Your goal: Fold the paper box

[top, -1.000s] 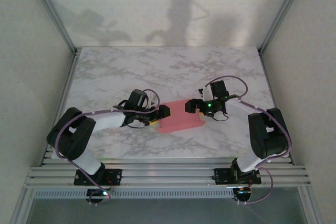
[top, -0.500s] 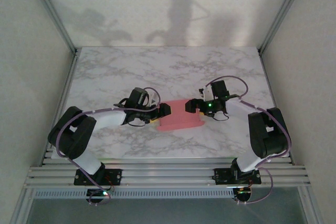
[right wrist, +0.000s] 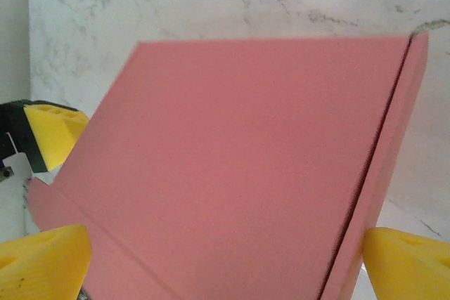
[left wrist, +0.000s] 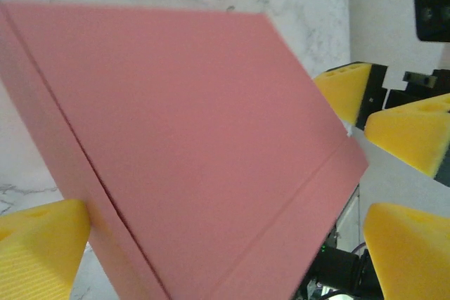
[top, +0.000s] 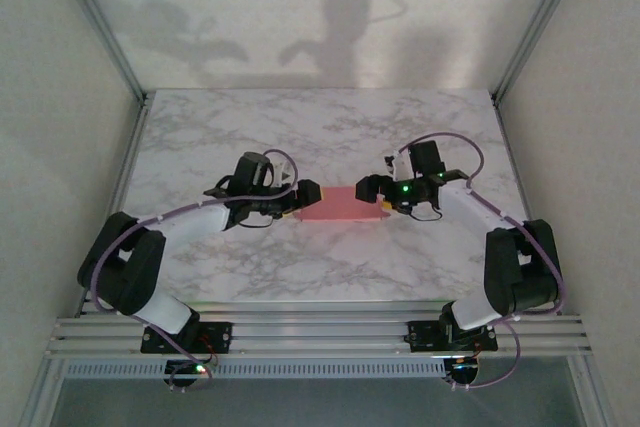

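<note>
Over the marble table [top: 330,132], both my arms now reach farther from their bases than a second ago. The paper box [top: 338,207], which bulged between them a moment back, is being tipped up on its edge at the table's middle. By my reading, the box is already mostly folded and is being tilted upright. Bare marble runs on every side, widest toward the far wall, and the frame rails stand well apart, so I have room to swing either way. My left gripper [top: 300,203] is released at the box's left end: one pad [left wrist: 42,244] rests against the folded side flap and the other [left wrist: 408,244] stands clear of the corner. My right gripper [top: 375,197] straddles the other end with its pads [right wrist: 42,258] spread wide beside the panel. They do not pinch it. A crease [right wrist: 380,145] runs along the box's right edge.
</note>
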`<state>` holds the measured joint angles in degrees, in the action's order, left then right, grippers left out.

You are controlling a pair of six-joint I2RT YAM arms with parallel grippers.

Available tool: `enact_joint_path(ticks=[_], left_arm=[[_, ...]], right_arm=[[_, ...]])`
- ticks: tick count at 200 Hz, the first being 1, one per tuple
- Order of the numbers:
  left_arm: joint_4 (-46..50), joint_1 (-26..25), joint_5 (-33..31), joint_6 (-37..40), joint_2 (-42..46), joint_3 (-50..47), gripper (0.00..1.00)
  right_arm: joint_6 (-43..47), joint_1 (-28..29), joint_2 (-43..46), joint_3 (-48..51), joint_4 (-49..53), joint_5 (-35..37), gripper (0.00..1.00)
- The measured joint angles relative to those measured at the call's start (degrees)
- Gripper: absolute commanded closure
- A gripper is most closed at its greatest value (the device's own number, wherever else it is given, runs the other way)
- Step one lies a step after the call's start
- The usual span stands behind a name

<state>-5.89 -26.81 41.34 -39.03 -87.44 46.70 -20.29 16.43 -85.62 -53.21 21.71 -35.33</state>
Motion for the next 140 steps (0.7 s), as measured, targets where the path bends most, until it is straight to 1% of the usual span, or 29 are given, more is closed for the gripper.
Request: enact_joint_path(ticks=[95,140], left_arm=[[-0.28,0.81,1.14,-0.63,1.05,0.26,0.01],[-0.46,1.77,1.16,-1.09,1.05,1.33,0.01]], right_arm=[[-4.61,-0.22,-0.13,-0.48,1.27,-1.40,0.01],[-5.75,-0.55,-0.13,-3.52,3.96,-2.08,0.01]])
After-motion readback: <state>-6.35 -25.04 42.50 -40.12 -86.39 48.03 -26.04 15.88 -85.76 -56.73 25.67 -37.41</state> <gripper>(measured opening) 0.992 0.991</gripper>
